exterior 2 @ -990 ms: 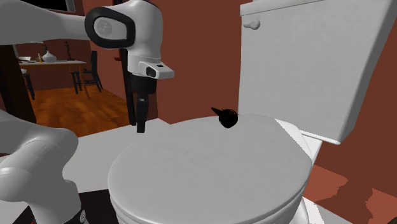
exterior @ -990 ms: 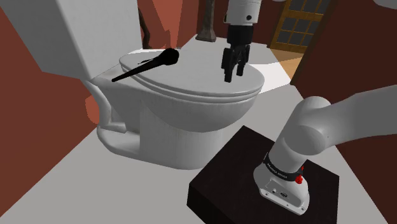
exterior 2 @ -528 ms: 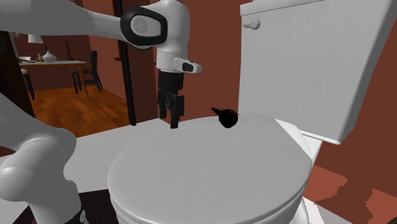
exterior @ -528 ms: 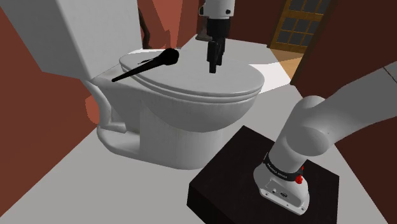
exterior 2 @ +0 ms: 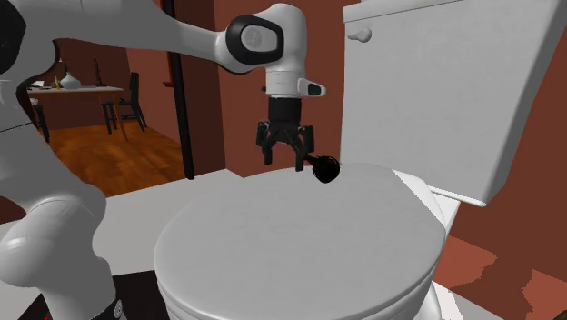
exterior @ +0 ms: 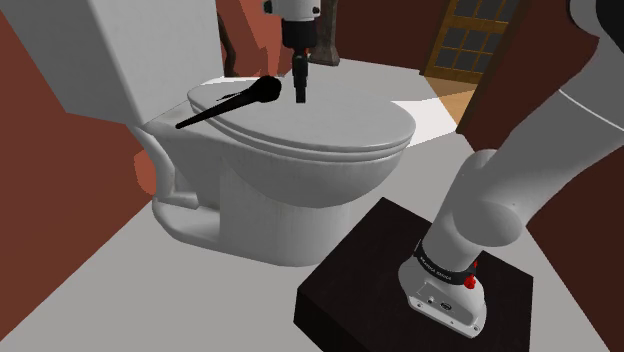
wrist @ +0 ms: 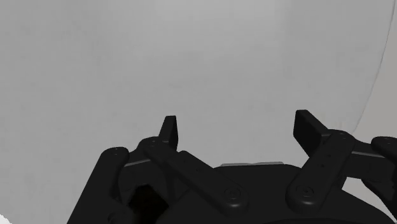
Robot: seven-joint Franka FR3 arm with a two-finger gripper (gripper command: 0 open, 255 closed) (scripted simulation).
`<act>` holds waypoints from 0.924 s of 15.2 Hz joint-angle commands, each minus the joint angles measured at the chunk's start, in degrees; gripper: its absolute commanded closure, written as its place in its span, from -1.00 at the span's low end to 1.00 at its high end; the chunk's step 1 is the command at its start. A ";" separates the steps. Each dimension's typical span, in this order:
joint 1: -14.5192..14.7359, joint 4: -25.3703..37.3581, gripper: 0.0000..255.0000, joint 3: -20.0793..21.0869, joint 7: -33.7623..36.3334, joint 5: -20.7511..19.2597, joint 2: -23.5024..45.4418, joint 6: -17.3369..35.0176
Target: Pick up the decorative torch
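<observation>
The decorative torch is a slim black stick with a rounded head, lying flat on the white toilet lid near the tank. My gripper hangs point-down just to the shoulder view's right of the torch's head, a little above the lid. In the second exterior view the gripper is open, close beside the torch head on that view's left. In the wrist view the gripper has its fingers apart with only the lid between them.
The white tank rises behind the lid. My dark stand sits on the pale floor in front of the bowl. Red-brown walls close in at the sides. A wooden door and a dining table lie beyond.
The gripper has travelled across the lid toward the shoulder view's left, from the lid's right side to right beside the torch's head, and turned about its axis. The torch has not moved.
</observation>
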 commanded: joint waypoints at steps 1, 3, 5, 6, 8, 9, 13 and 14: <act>1.05 4.09 -1.00 0.57 -3.87 -0.95 3.81 0.60; 1.98 7.91 -1.00 1.17 -7.56 -1.87 7.29 1.15; 2.89 11.75 -1.00 1.91 -11.14 -2.80 10.63 1.58; 3.36 13.66 -1.00 2.31 -12.89 -3.27 12.26 1.75; 4.30 17.47 -1.00 3.20 -16.32 -4.24 15.40 2.01; 4.79 19.36 -1.00 3.68 -18.01 -4.74 16.93 2.11; 6.11 23.42 -1.00 5.02 -22.28 -6.14 20.73 3.07; 6.09 22.55 -1.00 5.01 -22.17 -6.16 20.66 3.85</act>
